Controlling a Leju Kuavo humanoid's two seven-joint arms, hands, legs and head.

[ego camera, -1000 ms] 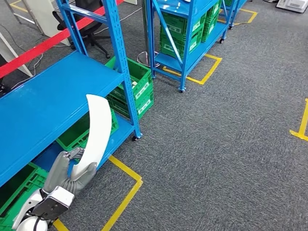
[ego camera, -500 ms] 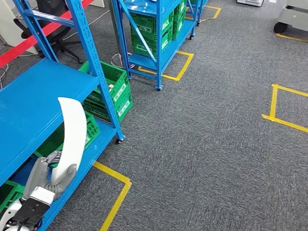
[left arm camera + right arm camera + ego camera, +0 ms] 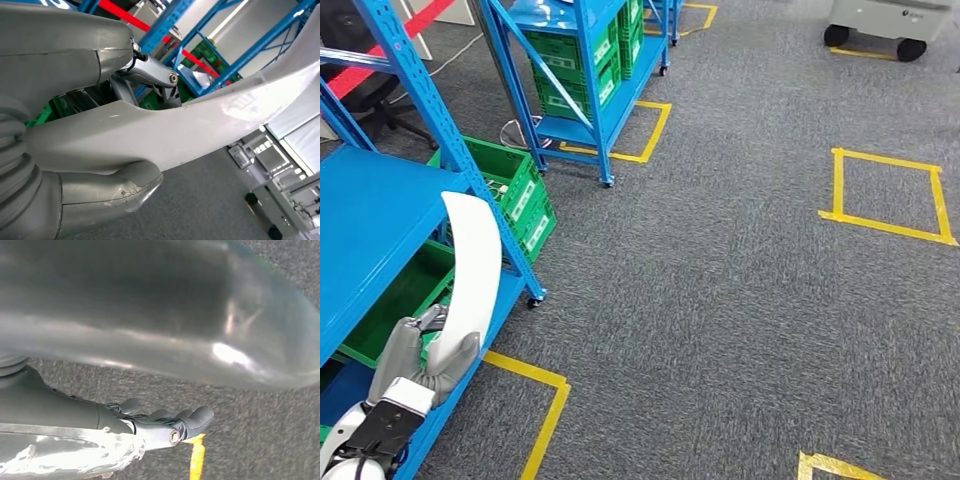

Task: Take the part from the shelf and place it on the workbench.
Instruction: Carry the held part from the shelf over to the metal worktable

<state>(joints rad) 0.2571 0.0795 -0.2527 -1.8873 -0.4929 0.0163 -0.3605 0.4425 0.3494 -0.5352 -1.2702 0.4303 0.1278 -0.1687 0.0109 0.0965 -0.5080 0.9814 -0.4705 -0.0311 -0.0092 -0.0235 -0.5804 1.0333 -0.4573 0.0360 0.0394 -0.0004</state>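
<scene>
One white part (image 3: 471, 270), three blue shelves (image 3: 373, 225) (image 3: 584, 40), two robot hands (image 3: 422, 350) (image 3: 166, 422), several green crates (image 3: 512, 185), and several yellow floor markings (image 3: 886, 195).

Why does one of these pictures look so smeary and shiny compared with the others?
Right wrist view: a big grey surface close to the lens is out of focus, with a bright glare spot; the carpet behind looks soft. Left wrist view: the white part in the left robot hand is sharp, with a mild sheen. Head view: evenly lit, crisp carpet.
</scene>
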